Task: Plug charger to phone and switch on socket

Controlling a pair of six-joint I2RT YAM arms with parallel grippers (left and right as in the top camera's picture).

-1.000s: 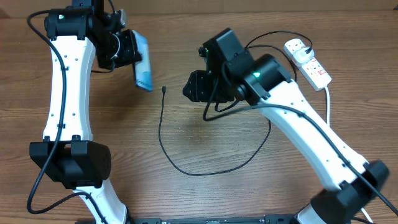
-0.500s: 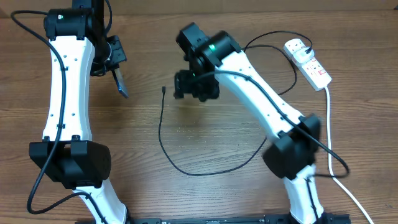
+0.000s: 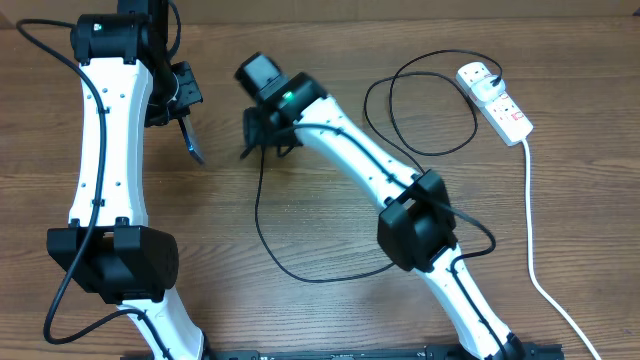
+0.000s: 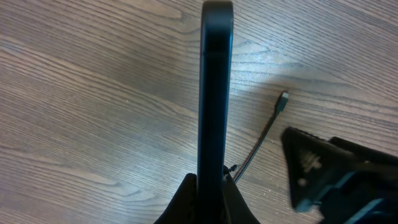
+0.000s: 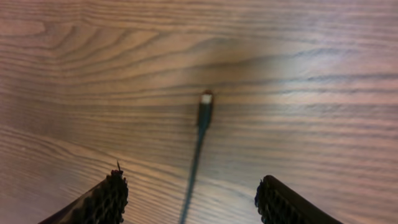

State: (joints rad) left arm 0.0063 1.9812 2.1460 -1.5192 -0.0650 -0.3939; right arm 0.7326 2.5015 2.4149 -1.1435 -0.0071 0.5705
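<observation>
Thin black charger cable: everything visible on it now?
The thin black charger cable lies slack on the wooden table, running from its small dark connector tip, pale at the end, through a wide bend and a loop to its white plug adapter, seated in the white power strip. The tip lies flat and free. The open right gripper hovers above the cable near the tip without touching it.

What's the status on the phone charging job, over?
Left hand shut on phone, held edge-on. Right hand open, hovering above charger tip, not gripping yet. Nothing blocking the tip.
</observation>
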